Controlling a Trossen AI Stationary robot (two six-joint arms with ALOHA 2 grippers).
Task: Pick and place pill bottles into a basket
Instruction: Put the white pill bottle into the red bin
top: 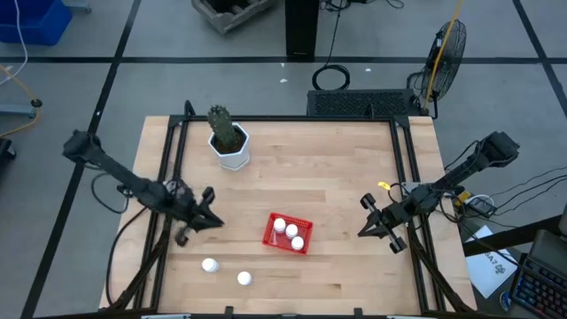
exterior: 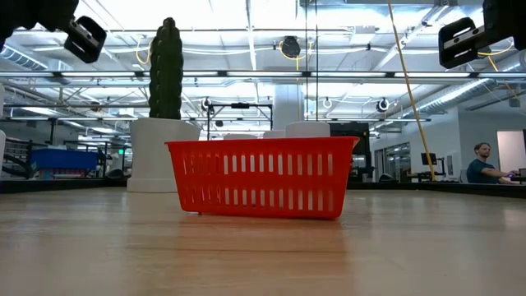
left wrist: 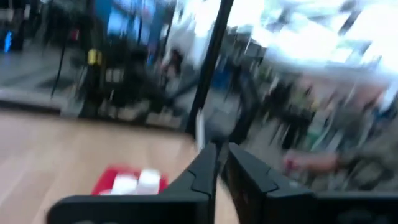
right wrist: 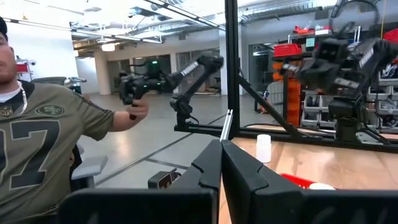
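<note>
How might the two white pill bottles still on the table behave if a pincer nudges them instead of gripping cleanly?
The pill bottles stand upright as small cylinders, so a sideways nudge would likely tip them. Once down, their round sides would probably roll across the smooth wooden table. They look small and plastic, so probably light and easily knocked away.

Red basket [top: 288, 234] with slotted mesh sides; white pill bottles [top: 286, 229] inside, two more white bottles [top: 209, 264] on pale wood table [top: 328, 177]; green cactus [top: 221, 127], white pot [top: 233, 156].
</note>
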